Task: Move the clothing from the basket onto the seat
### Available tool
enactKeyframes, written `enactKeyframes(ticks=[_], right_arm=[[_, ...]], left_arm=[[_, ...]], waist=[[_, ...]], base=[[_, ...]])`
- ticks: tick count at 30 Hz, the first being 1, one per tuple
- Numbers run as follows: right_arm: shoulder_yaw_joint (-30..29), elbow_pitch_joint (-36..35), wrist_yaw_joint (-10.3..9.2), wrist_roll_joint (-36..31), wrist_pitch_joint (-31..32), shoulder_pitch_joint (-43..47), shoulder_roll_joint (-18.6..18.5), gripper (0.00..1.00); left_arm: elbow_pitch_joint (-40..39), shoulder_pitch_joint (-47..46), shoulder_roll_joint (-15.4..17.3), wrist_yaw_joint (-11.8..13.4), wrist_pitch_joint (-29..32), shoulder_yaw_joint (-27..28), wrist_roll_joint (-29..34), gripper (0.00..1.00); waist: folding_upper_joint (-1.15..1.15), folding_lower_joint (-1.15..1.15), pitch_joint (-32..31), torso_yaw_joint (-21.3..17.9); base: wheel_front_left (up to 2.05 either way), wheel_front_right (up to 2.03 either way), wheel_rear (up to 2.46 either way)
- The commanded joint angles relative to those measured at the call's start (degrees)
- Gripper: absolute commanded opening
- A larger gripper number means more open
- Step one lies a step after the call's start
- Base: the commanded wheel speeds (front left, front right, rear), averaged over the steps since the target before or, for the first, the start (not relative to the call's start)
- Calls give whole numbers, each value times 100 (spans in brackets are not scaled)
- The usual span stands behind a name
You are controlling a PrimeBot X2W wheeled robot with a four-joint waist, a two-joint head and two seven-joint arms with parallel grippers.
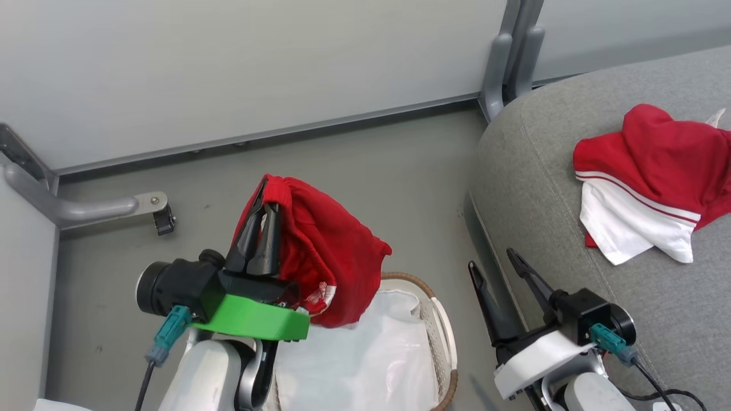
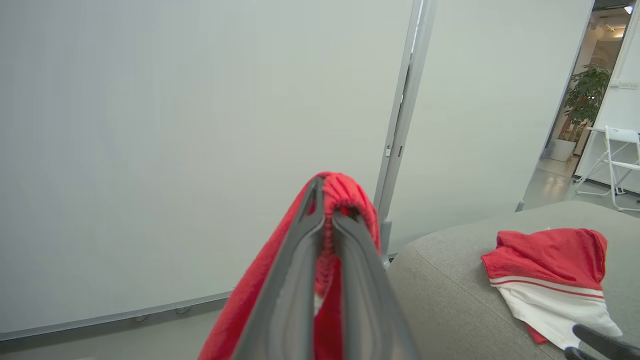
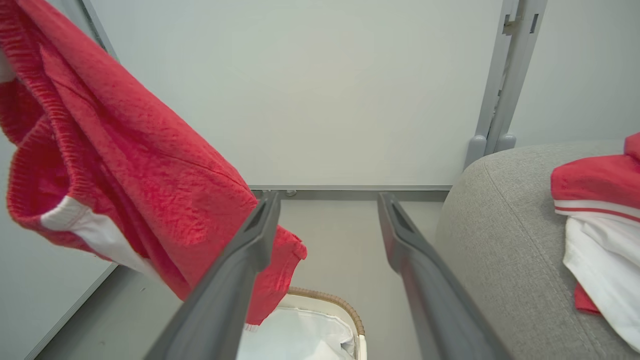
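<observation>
Illegible white print (image 1: 321, 297) on clothing (image 1: 334, 242)

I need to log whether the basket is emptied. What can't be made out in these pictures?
- Inside of the basket: head view, the red garment hanging from the shut left pincer, that arm and the bottom edge hide much of it; the part showing is white liner.
- White print on the red garment: head view, folded over, unreadable.
- The striped garment on the seat: head view, cut off by the right edge.
</observation>
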Motion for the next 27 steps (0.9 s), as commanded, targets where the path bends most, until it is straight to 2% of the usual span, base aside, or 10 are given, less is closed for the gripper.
enactKeyframes(ticks=[1, 8, 17, 27], right_arm=[[42, 44, -7, -18, -12, 121, -9, 100], [704, 249, -7, -30, -12, -12, -224, 100], [1944, 461, -7, -4, -12, -963, -466, 100], [2665, 682, -7, -154, -12, -1881, -555, 100]], left_arm=[[-104, 41, 7, 6, -5, -28, 5, 0], [-321, -11, 8, 43, -4, -196, -9, 0], [-319, -11, 7, 43, -4, -461, -117, 0], [-267, 18, 8, 41, -4, -893, -227, 0]], waist=[[0, 1, -245, 22], [0, 1, -295, 113], [0, 1, -274, 346], [0, 1, -326, 575]], base=[[0, 0, 0], [0, 0, 0], [0, 0, 0], [0, 0, 0]])
